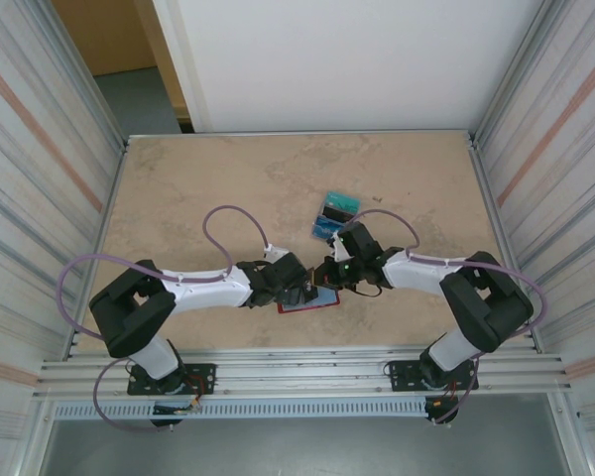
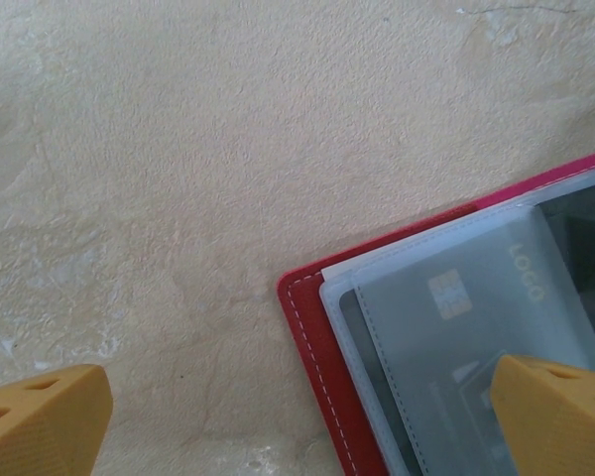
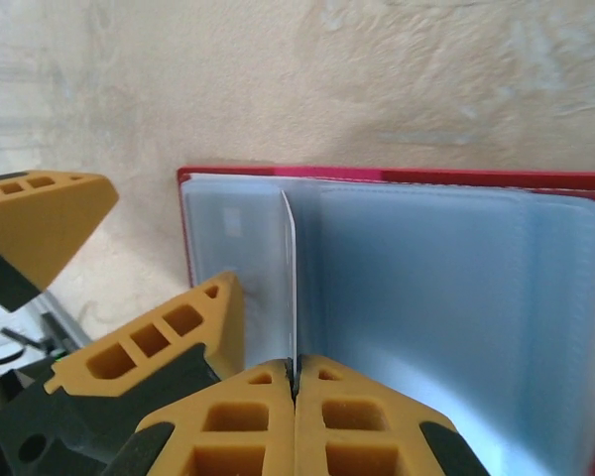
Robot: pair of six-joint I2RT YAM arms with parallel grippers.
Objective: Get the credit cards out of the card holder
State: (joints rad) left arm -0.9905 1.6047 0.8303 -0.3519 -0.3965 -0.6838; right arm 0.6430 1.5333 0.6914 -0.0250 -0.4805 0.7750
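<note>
Pinching thin plastic sheet (image 3: pixel 288 278) — stitched red card holder (image 2: pixel 312 342).

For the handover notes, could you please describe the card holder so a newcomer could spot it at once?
On the beige table, look midway along its near edge. The card holder lies open there. Unlike the loose blue and teal cards farther back, it is red with clear plastic pockets.

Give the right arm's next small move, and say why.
Probably pull the right gripper slowly back from the card holder: its jaws are shut on a thin edge, likely a card, standing from the clear pockets, and the open left gripper has one finger over the holder.
</note>
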